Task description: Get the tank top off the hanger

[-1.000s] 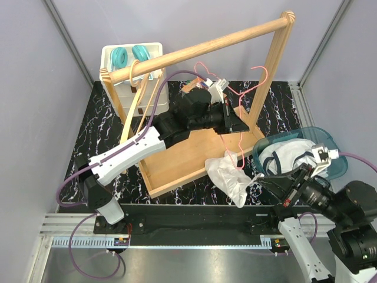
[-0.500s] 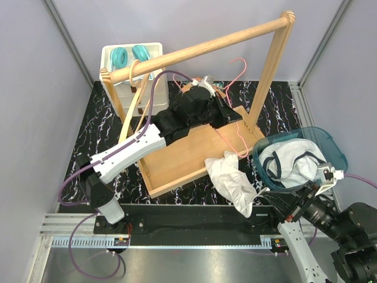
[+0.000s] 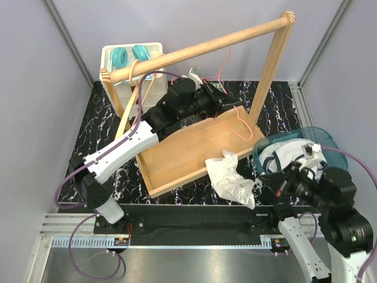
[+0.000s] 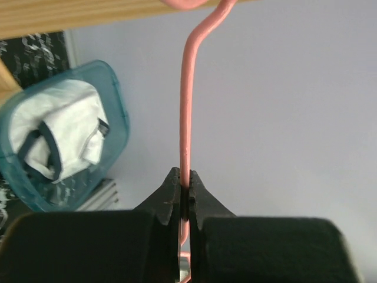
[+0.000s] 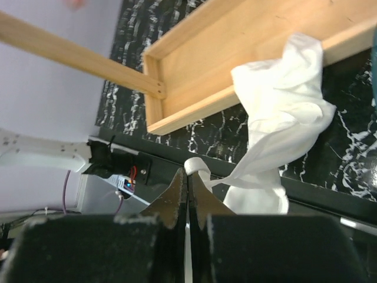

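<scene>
Since the earlier top view, the left gripper (image 3: 227,101) has carried the hanger (image 4: 185,106) up and back toward the rail (image 3: 200,50), clear of the tank top (image 3: 231,180).
The left gripper is pinched fully shut on the hanger's thin pink wire, which rises straight up from its tips in the left wrist view. The tank top lies crumpled at lower centre of the top view, draped over the front edge of the tray (image 3: 177,156) and onto the black table. The right gripper (image 5: 187,177), at the lower right of the top view, is closed tight on a rolled white strap of the tank top, which stretches from its tips to the heap. The bin (image 4: 119,118) at right holds another white garment.
</scene>
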Robot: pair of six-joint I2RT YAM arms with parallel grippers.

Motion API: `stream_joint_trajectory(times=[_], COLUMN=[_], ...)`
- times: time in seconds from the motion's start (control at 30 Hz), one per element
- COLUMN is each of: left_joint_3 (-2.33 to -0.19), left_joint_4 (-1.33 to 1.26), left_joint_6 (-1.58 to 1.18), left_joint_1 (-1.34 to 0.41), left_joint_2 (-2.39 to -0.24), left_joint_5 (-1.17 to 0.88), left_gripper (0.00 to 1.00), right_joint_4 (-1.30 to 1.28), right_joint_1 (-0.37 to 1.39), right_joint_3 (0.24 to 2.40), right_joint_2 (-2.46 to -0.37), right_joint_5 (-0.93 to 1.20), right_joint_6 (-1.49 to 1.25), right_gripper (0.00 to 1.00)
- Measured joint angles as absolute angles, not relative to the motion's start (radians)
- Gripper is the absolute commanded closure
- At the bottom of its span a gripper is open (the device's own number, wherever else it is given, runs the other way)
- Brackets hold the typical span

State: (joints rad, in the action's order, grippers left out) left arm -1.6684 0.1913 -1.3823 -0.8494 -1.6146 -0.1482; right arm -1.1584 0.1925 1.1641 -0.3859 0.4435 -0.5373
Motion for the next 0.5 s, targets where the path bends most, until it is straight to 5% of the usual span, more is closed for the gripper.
stream_joint_trajectory(times=[0.5], left_joint_3=[-1.640], left_joint_4=[0.144], left_joint_6=[-1.308], left_joint_1=[-0.840], left_joint_2=[-1.510], left_joint_5=[-0.301], left_gripper=[1.00], right_joint_4=[-1.081], right_joint_1=[0.192], right_joint_3=[1.270], right_joint_2=[-0.846], right_joint_5=[0.226], right_joint_6=[-0.490], right_gripper=[1.00])
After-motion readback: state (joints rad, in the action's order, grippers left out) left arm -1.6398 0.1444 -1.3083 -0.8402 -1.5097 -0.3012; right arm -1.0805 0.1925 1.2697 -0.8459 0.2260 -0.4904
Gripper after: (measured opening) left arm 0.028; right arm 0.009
